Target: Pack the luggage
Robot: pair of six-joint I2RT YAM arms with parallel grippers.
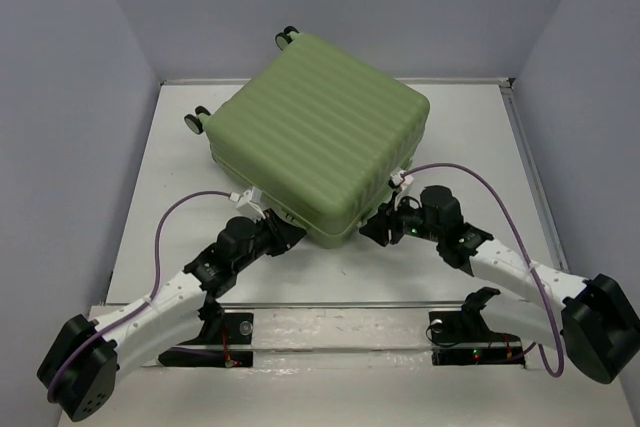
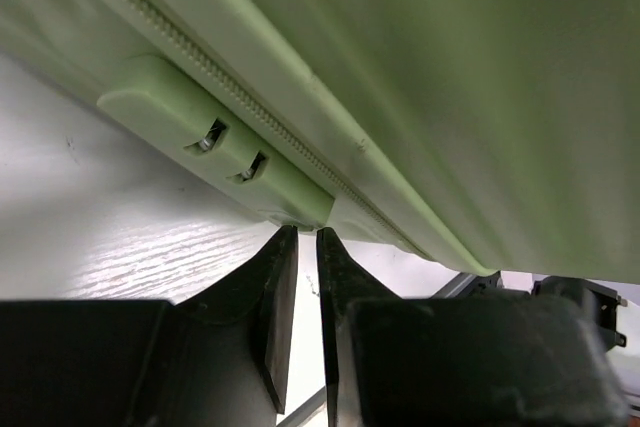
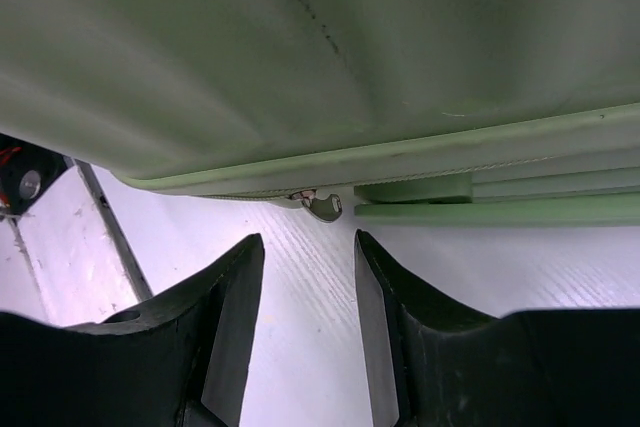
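Both left fingers (image 2: 272, 297) and right fingers (image 3: 228, 312) sit just beside the luggage (image 1: 320, 127).

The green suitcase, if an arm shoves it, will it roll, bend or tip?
The suitcase has a ribbed hard shell, likely stiff, so it probably slides whole. It lies flat, wheels pointing sideways, so rolling or tipping seems unlikely.

White arms (image 1: 165, 309) with black joints (image 1: 82, 372), purple cables (image 1: 166, 215) and black tapered jaws.

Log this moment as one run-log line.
suitcase: closed, lying on table | left tool: slightly open, empty, at zipper seam | right tool: open, empty, facing zipper pull
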